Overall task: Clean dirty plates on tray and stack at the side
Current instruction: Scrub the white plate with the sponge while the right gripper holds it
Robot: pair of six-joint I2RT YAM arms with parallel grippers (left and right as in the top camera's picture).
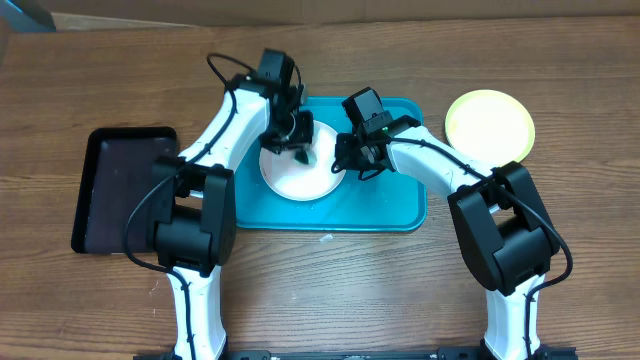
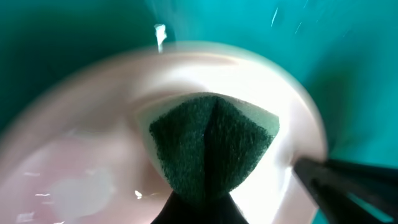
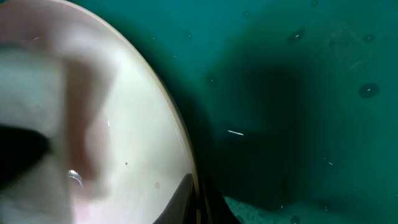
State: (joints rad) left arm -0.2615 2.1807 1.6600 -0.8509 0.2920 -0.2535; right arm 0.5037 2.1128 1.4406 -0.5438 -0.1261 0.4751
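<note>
Your white plate (image 1: 295, 180) sits on the blue tray (image 1: 395, 212). The yellow-green plate (image 1: 490, 125) lies on the table (image 1: 570, 60), just to the right of the tray. Your left gripper (image 1: 298, 140) is pinching a green sponge (image 2: 211, 143) and pressing it on the white plate. Your right gripper (image 1: 345, 163) is pinching that plate's edge. The plate looks light, stiff and slippery, so hold it by the rim

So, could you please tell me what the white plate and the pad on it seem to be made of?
The white plate looks plastic, smooth and glossy, with bright highlights. The pad seems coarse dark-green scouring fibre, matte and fuzzy, perhaps on pale foam backing.
</note>
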